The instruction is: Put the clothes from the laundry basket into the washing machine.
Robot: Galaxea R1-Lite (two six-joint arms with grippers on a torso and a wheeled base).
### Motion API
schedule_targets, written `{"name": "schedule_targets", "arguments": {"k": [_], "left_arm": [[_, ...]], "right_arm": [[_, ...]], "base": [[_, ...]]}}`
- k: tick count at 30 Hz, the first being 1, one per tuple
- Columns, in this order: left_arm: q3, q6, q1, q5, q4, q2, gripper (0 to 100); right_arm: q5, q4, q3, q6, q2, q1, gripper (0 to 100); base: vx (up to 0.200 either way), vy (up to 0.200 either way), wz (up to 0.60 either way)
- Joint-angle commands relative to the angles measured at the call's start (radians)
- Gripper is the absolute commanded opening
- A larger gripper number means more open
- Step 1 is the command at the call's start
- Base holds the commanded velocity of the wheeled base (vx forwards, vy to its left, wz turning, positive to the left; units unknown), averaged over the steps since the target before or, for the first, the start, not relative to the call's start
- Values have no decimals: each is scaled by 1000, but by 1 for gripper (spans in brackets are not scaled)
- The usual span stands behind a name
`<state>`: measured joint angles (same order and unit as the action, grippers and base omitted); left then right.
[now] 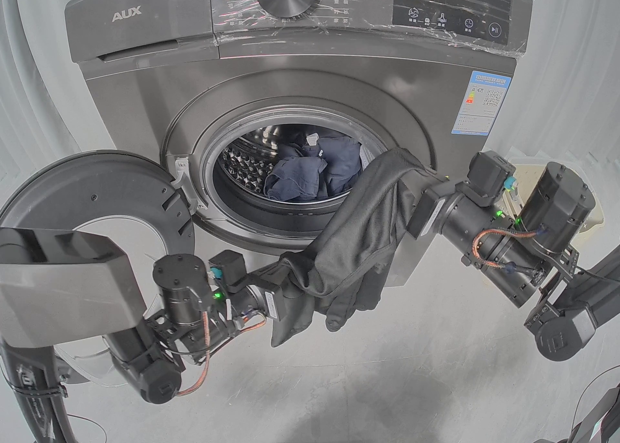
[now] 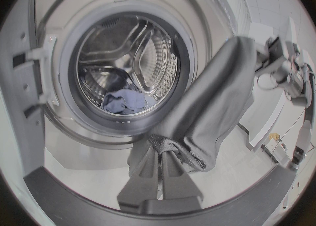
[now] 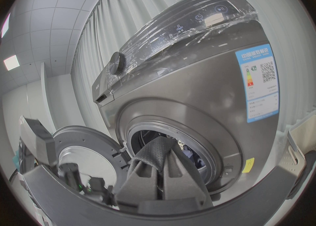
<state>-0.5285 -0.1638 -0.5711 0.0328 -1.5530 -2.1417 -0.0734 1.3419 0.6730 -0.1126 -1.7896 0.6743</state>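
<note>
Nearest, low on the left: left arm bent up from below the open door point(image 1: 84, 199), wrist aimed rightward. Left gripper point(image 1: 284, 283) was clenched on the lower end of a dark grey garment point(image 1: 361, 231). Right arm stood to the right at mid-height, forearm angled toward the washing machine point(image 1: 148, 95). Right gripper point(image 1: 421, 195) pinched the garment's upper end just beside the right lip of the opening. Cloth hung slack between the two grippers, draped across the lower right of the porthole, outside the drum point(image 1: 248, 163). Loose folds dangled below the left gripper. Door stood fully open to the left. Navy clothes point(image 1: 313, 170) lay heaped inside the drum.

Left wrist view: left gripper point(image 2: 160, 152) was closed, its fingers point(image 2: 146, 174) together, the garment's point(image 2: 214, 104) textured hem bunched at the tips. Garment ran up and away to the right gripper point(image 2: 265, 57), whose fingers were buried in cloth. Navy clothes point(image 2: 123, 101) sat at the drum's point(image 2: 148, 58) bottom. A fold of the garment covered part of the porthole rim.

Right wrist view: right gripper point(image 3: 161, 159) was clamped, the garment point(image 3: 153, 149) folded over its tips and hiding much of the opening. Left arm was dim below the door point(image 3: 85, 151), hard to make out. Laundry basket point(image 3: 298, 147), pale and perforated, was cut off at the edge; its contents could not be seen.
</note>
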Motion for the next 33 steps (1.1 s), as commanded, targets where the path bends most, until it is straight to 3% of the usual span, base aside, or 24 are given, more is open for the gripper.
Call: {"name": "schedule_targets", "arguments": {"k": [1, 8, 12, 33], "left_arm": [[107, 1, 30, 13, -1, 198, 0], [139, -5, 79, 64, -1, 345, 0], [136, -6, 83, 96, -1, 371, 0], [130, -5, 86, 96, -1, 382, 0]], "right_arm": [[6, 20, -95, -9, 19, -13, 0], [17, 191, -237, -78, 7, -9, 0], [29, 207, -256, -99, -13, -4, 0], [29, 209, -234, -95, -70, -25, 0]], "base": [[0, 0, 0], [0, 0, 0], [0, 0, 0], [0, 0, 0]]}}
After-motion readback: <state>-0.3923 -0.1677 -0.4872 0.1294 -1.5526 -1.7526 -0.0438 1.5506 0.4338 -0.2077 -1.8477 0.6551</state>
